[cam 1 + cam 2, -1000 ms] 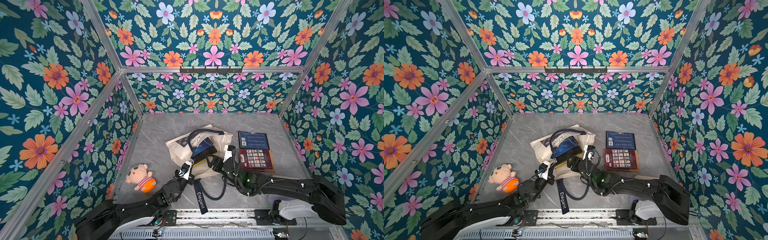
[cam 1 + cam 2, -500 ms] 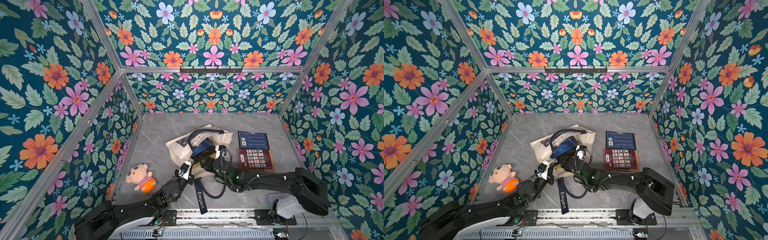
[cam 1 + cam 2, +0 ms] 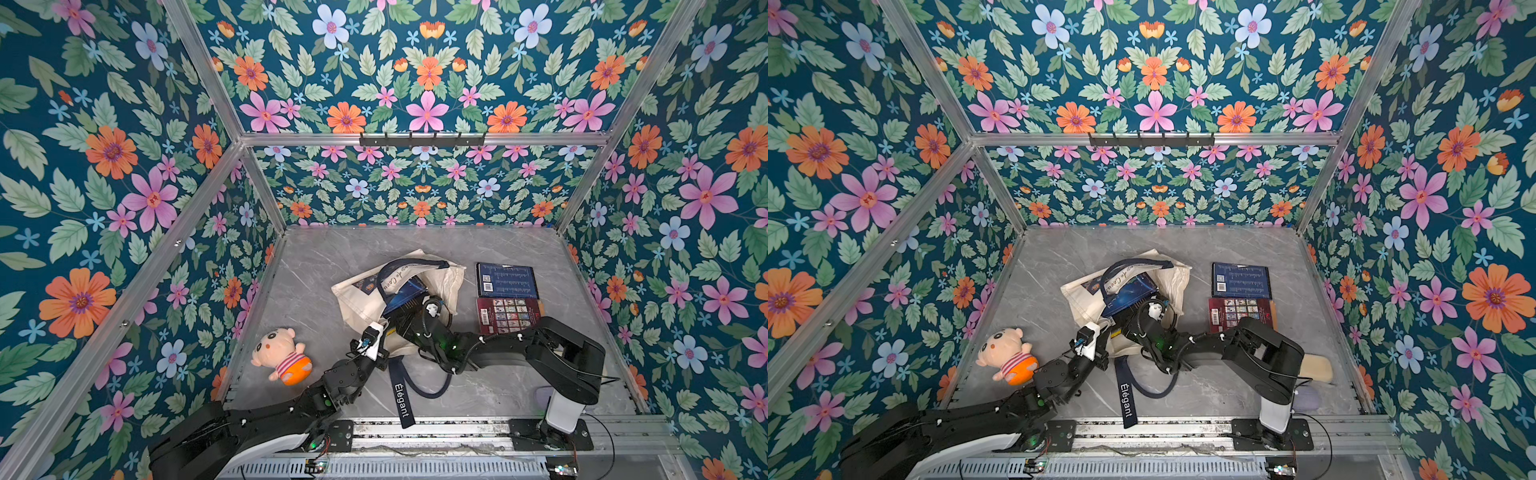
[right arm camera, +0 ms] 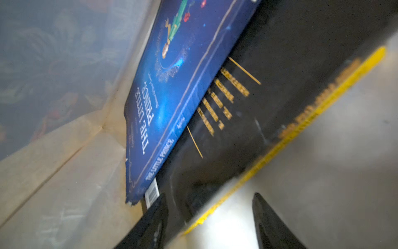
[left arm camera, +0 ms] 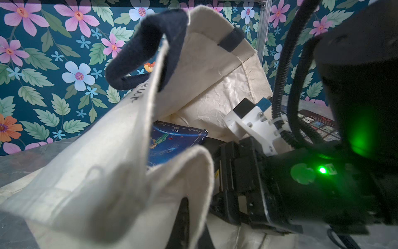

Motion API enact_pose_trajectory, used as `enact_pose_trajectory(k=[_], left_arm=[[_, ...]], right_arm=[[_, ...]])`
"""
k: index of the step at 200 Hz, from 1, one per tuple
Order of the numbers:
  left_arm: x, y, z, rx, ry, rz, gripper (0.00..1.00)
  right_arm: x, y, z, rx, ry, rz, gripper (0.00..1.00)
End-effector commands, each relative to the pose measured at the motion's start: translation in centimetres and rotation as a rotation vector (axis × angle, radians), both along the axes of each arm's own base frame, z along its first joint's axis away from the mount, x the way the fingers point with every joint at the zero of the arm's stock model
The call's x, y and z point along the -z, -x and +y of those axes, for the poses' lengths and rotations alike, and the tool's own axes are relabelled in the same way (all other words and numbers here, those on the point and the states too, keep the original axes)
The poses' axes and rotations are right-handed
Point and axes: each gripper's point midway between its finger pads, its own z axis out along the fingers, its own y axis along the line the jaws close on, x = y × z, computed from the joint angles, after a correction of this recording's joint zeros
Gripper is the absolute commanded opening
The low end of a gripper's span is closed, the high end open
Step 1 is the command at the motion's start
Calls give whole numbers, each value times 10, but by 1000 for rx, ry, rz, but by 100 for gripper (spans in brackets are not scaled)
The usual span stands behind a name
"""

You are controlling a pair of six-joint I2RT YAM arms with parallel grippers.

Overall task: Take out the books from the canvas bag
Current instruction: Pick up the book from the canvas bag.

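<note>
The cream canvas bag (image 3: 361,301) lies on its side mid-table, mouth toward the arms. My left gripper (image 3: 380,330) is shut on its near rim and holds the mouth up; in the left wrist view the fabric (image 5: 133,172) runs down between the fingers (image 5: 183,215). My right gripper (image 3: 409,313) is inside the mouth, open. In the right wrist view its fingers (image 4: 150,222) straddle the corner of a black book with gold lettering (image 4: 258,97) and a yellow edge (image 4: 301,120). A blue book (image 4: 172,86) lies on top of it. Two books lie outside the bag, one dark blue (image 3: 505,280), one dark red (image 3: 509,313).
A pink plush doll (image 3: 282,357) lies near the left wall. The bag's navy strap reading Elegant (image 3: 401,399) trails toward the front rail. A flat cream object (image 3: 1316,368) lies under the right arm. Floral walls close three sides.
My right arm has swung left from beside the two laid-out books into the bag's mouth, and its jaws have narrowed. The left gripper has kept its hold on the rim.
</note>
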Motion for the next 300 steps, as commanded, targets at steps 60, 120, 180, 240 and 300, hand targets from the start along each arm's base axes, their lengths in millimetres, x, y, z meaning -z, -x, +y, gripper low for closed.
enact_pose_trajectory(k=[60, 120, 180, 240, 300], left_arm=[[-12, 6, -3, 42, 65, -38, 0], [-11, 6, -5, 48, 59, -35, 0], [-11, 6, -5, 52, 59, -35, 0], [-11, 6, -4, 45, 58, -34, 0], [-12, 4, -2, 32, 63, -34, 0]], right_arm=[[-28, -26, 10, 7, -87, -157, 41], [-57, -30, 6, 32, -84, -214, 34], [-46, -41, 10, 40, -100, -185, 34], [-44, -41, 2, 61, -127, -178, 19], [-71, -21, -24, 68, -122, -197, 10]])
